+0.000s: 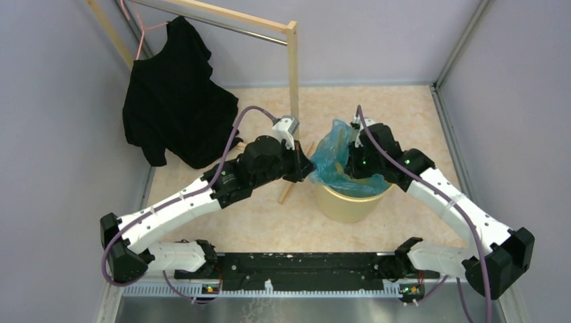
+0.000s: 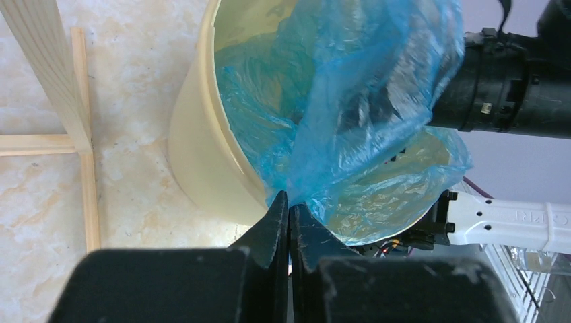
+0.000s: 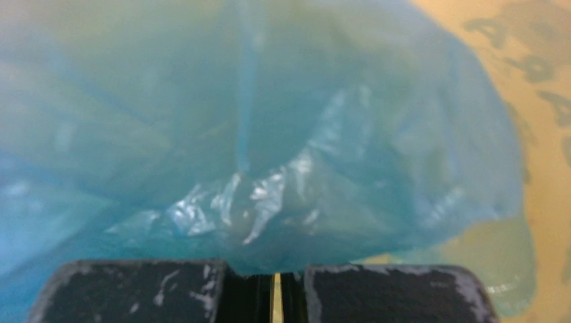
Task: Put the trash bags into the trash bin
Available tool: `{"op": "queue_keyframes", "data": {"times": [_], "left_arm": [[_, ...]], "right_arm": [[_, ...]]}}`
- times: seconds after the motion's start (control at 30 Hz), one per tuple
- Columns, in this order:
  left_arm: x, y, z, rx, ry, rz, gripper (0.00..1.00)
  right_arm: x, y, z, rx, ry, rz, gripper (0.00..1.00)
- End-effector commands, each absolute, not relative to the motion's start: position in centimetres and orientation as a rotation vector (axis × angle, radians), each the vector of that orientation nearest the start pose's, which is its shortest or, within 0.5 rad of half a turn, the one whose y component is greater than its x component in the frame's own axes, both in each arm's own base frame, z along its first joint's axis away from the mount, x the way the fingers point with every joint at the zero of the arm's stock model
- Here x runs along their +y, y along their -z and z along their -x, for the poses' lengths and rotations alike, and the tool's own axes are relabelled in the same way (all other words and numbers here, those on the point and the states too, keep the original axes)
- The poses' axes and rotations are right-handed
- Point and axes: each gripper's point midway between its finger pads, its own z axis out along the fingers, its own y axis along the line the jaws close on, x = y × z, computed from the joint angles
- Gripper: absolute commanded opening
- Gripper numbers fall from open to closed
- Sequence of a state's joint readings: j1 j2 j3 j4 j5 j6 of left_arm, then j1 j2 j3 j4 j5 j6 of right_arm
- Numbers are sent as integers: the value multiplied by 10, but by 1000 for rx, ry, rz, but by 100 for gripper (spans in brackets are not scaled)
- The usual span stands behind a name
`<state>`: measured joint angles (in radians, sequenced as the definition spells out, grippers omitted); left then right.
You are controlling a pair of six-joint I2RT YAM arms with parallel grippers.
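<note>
The pale yellow trash bin stands on the floor right of centre. A translucent blue trash bag is draped over its mouth and hangs partly inside. My left gripper is at the bin's left rim. In the left wrist view it is shut on the bag's edge, just over the bin's rim. My right gripper is over the bin's top. In the right wrist view it is closed to a thin slit, with the bag bunched over its tips.
A wooden rack post stands just left of the bin, and its foot bars lie on the floor by the bin. A black garment hangs on the rack at the back left. Grey walls close in on both sides.
</note>
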<state>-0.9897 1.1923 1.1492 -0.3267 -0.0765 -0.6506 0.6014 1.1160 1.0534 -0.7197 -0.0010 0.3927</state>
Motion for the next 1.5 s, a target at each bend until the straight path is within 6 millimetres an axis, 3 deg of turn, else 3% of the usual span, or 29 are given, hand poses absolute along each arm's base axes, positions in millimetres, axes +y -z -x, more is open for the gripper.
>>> {"op": "queue_keyframes", "data": {"times": [0.0,0.1,0.23,0.33,0.4,0.5,0.57,0.67,0.77,0.87,0.93,1.03,1.13,1.2,1.3,1.47], "left_arm": [[-330,-328,-211,1946,999,-300,5],[-323,-352,-210,1911,992,-301,6],[-311,-364,-210,1905,974,-291,7],[-305,-360,-211,1920,979,-268,11],[-307,-353,-208,1931,1017,-263,14],[-310,-351,-199,1925,1095,-263,29],[-308,-349,-196,1923,1113,-260,35],[-305,-348,-194,1928,1112,-252,37],[-307,-346,-194,1938,1116,-248,36],[-308,-343,-195,1957,1108,-248,39],[-309,-339,-188,1978,1130,-271,45],[-313,-334,-177,1999,1195,-291,70],[-322,-321,-170,2039,1258,-307,82],[-327,-314,-170,2052,1271,-306,85],[-329,-307,-178,2058,1227,-286,86],[-336,-308,-191,2039,1193,-270,78]], "right_arm": [[165,-259,-252,2228,-386,233,0],[144,-322,-236,2119,-376,216,0],[105,-349,-214,2117,-235,203,0],[99,-352,-205,2098,-251,193,3],[103,-350,-201,2087,-304,168,17],[107,-346,-197,2098,-354,140,51],[102,-342,-190,2101,-355,118,63],[88,-333,-176,2096,-343,80,78],[81,-326,-168,2065,-362,38,85],[85,-322,-169,2035,-404,24,86],[92,-317,-173,2028,-429,37,81],[102,-310,-177,2033,-460,70,64],[110,-304,-180,2041,-480,98,59],[110,-300,-183,2045,-461,111,64],[104,-295,-190,2057,-382,129,64],[90,-303,-194,2041,-282,134,64]]}}
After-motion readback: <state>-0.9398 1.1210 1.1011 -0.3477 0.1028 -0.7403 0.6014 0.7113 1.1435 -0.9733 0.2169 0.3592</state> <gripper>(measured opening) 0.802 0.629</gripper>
